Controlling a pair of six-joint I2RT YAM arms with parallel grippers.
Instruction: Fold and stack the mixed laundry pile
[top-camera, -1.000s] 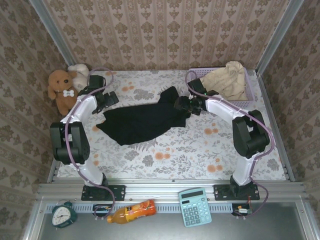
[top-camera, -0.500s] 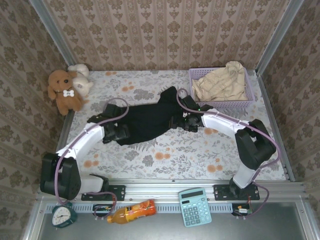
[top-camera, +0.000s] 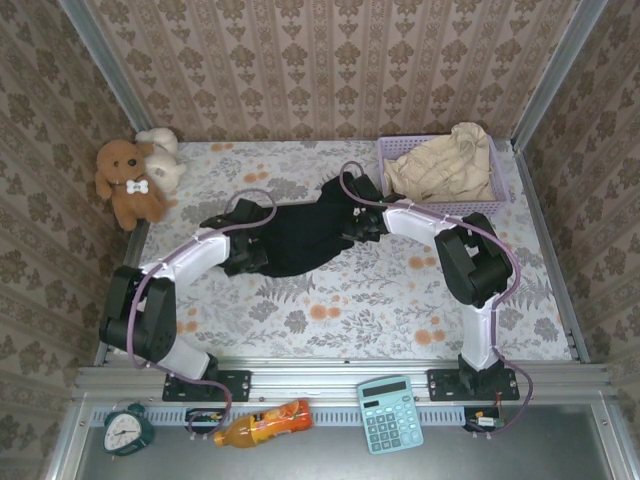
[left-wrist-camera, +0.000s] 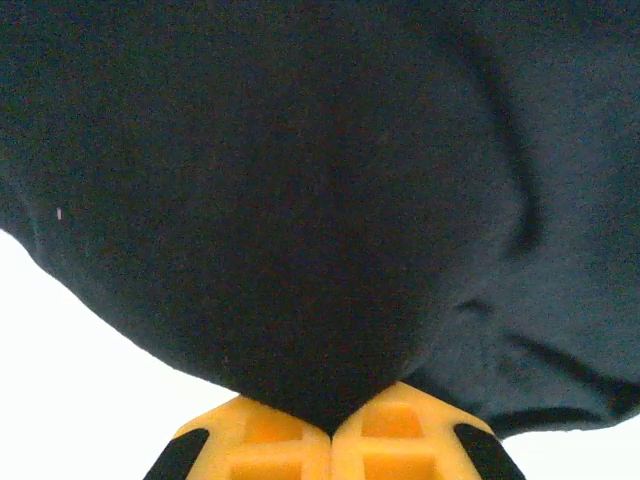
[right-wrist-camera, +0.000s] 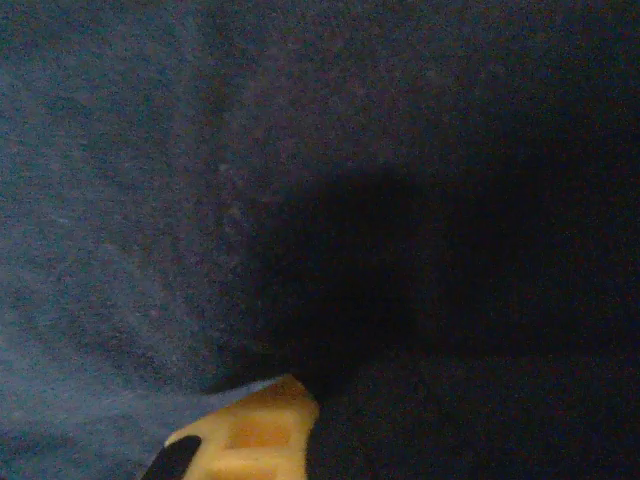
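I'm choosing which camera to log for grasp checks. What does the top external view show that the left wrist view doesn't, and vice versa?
Top external adds the layout: the beige garment lying in the lavender basket, a brown teddy bear at the far left, and both arms reaching onto the black garment. Left wrist adds the grip: yellow fingertips shut together, a fold of black cloth pinched between them. Both share the black garment and the left tool.

Top view looks down from behind; wrist views (very close) share the black garment (top-camera: 300, 235).
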